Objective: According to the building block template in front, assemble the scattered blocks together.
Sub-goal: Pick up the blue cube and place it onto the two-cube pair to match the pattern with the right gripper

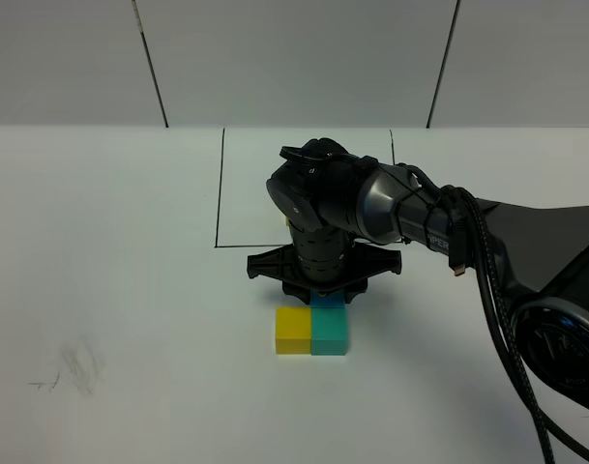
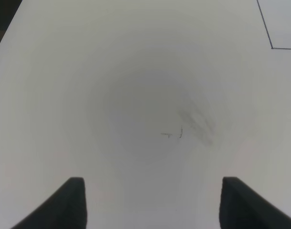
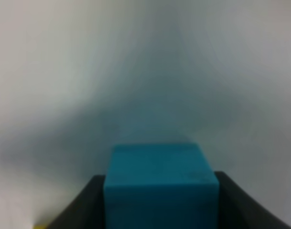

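Here my right gripper (image 1: 325, 293) points straight down over the white table (image 1: 130, 290), and its two dark fingers (image 3: 85, 202) press against opposite sides of a sky-blue cube (image 3: 160, 183), so I have that cube clamped between them. In the right wrist view the cube fills the gap between the fingers and its top face is in sight, though the picture is blurred. A sliver of yellow shows at the edge of that view, beside one finger.

From the high camera, the blue cube sits directly under my right gripper and only a strip of it shows below the wrist. Just in front of it, on the near side of my gripper, lies the teal-green cube (image 1: 330, 332), touching the blue one. The yellow cube (image 1: 294, 330) lies against the teal-green one's side, so these two form a row and the blue one stands behind the teal-green end. Whether the blue cube rests on the table or hangs slightly above it I cannot tell.

Behind my right arm (image 1: 410, 208) a thin black drawn rectangle (image 1: 220, 184) marks the table; my arm covers most of its inside.

My left gripper (image 2: 152, 200) hovers over bare table with its fingers well apart and nothing between them. Ahead of it are faint grey smudges (image 2: 198, 124) and a corner of the black line.
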Tool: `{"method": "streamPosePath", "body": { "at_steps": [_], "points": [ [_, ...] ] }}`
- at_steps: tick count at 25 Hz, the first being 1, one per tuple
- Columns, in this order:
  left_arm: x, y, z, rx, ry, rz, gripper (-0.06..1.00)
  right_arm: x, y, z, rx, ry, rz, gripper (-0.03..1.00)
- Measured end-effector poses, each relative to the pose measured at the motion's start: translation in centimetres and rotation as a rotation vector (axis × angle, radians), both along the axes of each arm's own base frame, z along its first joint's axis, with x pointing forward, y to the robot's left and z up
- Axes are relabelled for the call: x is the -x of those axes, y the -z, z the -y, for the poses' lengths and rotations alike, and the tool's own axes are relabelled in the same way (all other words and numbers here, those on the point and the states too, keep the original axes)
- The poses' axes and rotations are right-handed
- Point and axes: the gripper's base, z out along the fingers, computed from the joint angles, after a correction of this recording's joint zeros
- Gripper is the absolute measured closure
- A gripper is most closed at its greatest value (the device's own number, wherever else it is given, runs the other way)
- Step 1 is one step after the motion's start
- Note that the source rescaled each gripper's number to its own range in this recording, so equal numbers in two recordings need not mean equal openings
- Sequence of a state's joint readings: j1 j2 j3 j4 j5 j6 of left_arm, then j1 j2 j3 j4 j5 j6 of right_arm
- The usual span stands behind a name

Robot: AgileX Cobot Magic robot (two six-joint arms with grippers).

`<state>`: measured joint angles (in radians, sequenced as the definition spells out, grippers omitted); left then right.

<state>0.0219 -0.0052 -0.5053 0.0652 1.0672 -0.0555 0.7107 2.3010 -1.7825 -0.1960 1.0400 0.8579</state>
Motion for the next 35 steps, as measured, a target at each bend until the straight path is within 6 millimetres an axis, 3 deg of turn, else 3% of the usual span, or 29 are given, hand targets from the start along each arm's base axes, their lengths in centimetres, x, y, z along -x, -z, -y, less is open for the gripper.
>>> {"method": "streamPosePath", "body": {
  "at_steps": [35],
  "points": [
    [0.00,0.00,0.00,0.000,0.000,0.000,0.58,0.03,0.01,-0.07,-0.008,-0.001,-0.004,0.70]
  ]
}}
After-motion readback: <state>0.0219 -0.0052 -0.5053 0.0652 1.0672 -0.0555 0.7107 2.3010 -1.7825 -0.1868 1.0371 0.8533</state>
